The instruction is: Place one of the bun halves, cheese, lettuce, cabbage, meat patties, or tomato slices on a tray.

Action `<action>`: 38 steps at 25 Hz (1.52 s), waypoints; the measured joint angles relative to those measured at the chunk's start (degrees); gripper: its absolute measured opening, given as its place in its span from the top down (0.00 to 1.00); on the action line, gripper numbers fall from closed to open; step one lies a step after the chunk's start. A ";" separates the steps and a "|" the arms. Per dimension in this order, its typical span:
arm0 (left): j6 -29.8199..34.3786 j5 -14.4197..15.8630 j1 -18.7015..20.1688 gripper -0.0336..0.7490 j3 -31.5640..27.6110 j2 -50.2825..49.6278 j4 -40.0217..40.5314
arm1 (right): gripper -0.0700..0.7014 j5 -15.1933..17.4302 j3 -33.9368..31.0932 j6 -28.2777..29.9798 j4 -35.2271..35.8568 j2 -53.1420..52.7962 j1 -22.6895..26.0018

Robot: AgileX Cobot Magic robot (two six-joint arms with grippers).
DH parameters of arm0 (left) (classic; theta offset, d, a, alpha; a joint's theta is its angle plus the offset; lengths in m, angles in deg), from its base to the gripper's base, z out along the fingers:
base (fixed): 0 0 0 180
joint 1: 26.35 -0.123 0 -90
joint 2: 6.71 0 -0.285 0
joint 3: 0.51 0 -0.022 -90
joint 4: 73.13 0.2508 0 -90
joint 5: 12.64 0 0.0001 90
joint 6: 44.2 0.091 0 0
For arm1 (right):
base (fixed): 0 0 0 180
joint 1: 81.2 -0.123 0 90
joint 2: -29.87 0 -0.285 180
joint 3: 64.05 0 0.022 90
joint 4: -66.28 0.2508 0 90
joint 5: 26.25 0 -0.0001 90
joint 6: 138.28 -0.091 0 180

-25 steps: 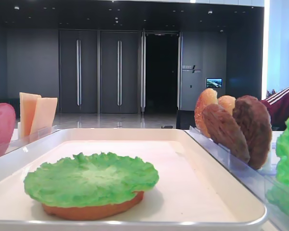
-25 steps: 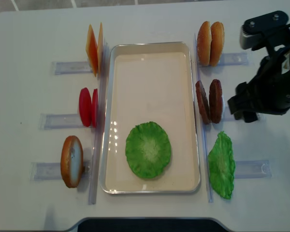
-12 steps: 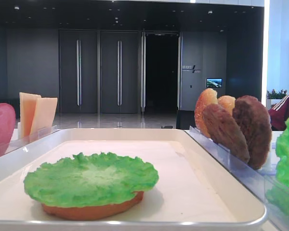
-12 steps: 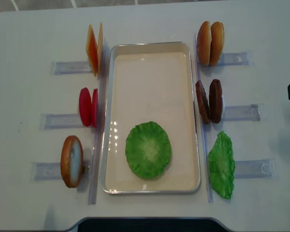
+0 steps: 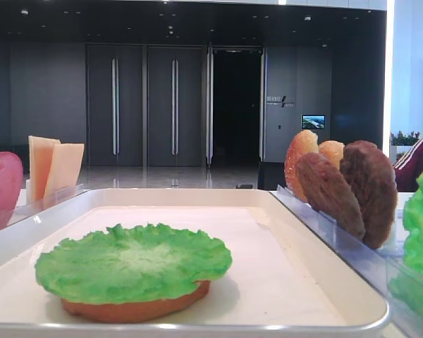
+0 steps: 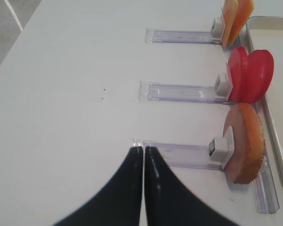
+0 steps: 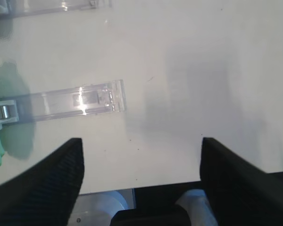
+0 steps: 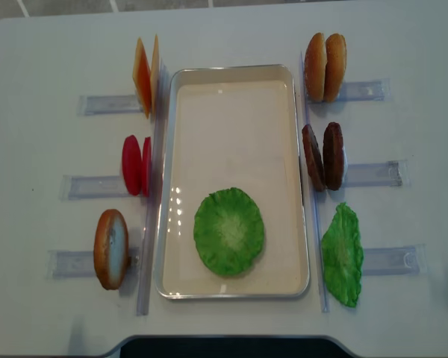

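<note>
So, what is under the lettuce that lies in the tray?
Under the lettuce a flat orange-brown disc shows at the near edge, probably a bun half, resting on the tray. From above the leaf covers it completely, so its top face is hidden.

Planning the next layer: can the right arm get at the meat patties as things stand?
Probably yes: the meat patties stand upright in their rack on the right side, nothing above them, and the right gripper is open and empty.

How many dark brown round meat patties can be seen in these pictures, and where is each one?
2. Both dark brown round meat patties stand upright side by side in the clear rack right of the off-white tray: the left patty nearest the tray, the right patty beside it. None seems hidden.
</note>
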 joint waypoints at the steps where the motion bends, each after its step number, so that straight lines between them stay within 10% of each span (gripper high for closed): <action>1: 0.00 0.00 0.00 0.96 0.00 0.00 0.00 | 0.24 0.14 -1.00 0.00 0.00 -3.33 -0.02; 19: 0.04 0.00 0.00 0.96 0.00 0.00 0.06 | 0.24 -4.69 -11.07 3.88 0.64 -41.09 -0.07; 38: 0.04 0.00 0.00 0.96 0.00 0.00 0.06 | 0.24 -4.80 -11.15 4.37 0.61 -42.63 -0.07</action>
